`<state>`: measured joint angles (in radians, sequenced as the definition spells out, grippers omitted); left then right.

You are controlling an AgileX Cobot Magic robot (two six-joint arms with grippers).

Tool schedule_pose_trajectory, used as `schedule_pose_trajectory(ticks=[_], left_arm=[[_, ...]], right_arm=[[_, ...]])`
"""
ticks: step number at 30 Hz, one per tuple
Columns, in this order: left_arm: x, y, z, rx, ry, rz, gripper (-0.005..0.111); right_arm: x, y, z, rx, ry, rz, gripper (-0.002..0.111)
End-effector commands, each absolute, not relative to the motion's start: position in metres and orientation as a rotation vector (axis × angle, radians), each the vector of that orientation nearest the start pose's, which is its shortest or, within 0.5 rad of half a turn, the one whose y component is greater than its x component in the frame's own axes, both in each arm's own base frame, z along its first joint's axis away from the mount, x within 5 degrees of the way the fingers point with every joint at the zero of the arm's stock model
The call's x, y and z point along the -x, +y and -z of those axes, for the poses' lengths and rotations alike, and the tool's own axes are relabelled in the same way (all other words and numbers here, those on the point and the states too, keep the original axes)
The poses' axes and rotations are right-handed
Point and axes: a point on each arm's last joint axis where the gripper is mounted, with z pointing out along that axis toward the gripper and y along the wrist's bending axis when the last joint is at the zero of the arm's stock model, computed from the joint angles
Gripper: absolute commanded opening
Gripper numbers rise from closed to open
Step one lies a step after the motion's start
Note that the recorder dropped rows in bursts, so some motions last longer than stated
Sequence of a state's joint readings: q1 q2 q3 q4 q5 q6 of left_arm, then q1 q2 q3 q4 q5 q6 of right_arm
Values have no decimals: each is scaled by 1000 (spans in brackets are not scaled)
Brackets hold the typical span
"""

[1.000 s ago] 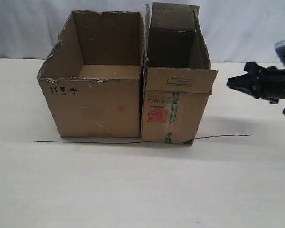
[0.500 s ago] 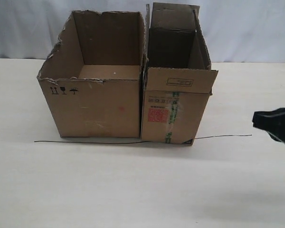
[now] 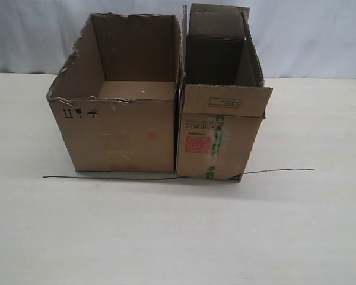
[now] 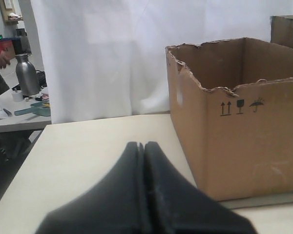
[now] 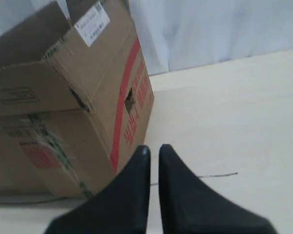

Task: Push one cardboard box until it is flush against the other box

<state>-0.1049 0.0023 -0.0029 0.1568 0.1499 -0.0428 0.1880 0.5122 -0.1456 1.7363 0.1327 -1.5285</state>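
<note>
your right tool [image 5: 154,148] is moving, nearly clenched, grasping nothing, with the cardboard box [image 3: 219,127] just ahead of it, touching the other box [image 3: 121,113] on the desk [image 3: 178,231]. your left tool [image 4: 142,145] is staying clenched beside the other box.

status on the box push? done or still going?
Looks done: in the exterior view the cardboard box sits side by side against the other box, no gap visible along their shared front edge. In hand: nothing; neither arm shows in that view, and the left end effector and right end effector touch nothing. Left: at most parking the arms.
</note>
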Motion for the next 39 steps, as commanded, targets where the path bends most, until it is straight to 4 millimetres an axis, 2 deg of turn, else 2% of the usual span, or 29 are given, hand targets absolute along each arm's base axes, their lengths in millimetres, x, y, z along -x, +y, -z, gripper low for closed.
schedule_pose_trajectory(ticks=[1,9,24,27,31,34,37,39], left_arm=[[-56,-4,-200,-160,1618,-24,0],[-56,-4,-200,-160,1618,-24,0],[-56,-4,-200,-160,1618,-24,0],[-56,-4,-200,-160,1616,-24,0],[-56,-4,-200,-160,1616,-24,0],[-56,-4,-200,-160,1616,-24,0],[-56,-4,-200,-160,1616,-24,0],[-56,-4,-200,-160,1616,-24,0]], right_arm=[[-95,29,-225,38,1791,-410,5],[-94,28,-201,31,1889,-384,5],[-93,33,-202,87,1882,-428,5],[-94,28,-200,38,1895,-394,5],[-94,28,-200,63,1900,-374,5],[-96,17,-198,-81,1901,-298,5],[-96,12,-195,-148,1840,-273,5],[-95,12,-192,-127,1796,-269,5]])
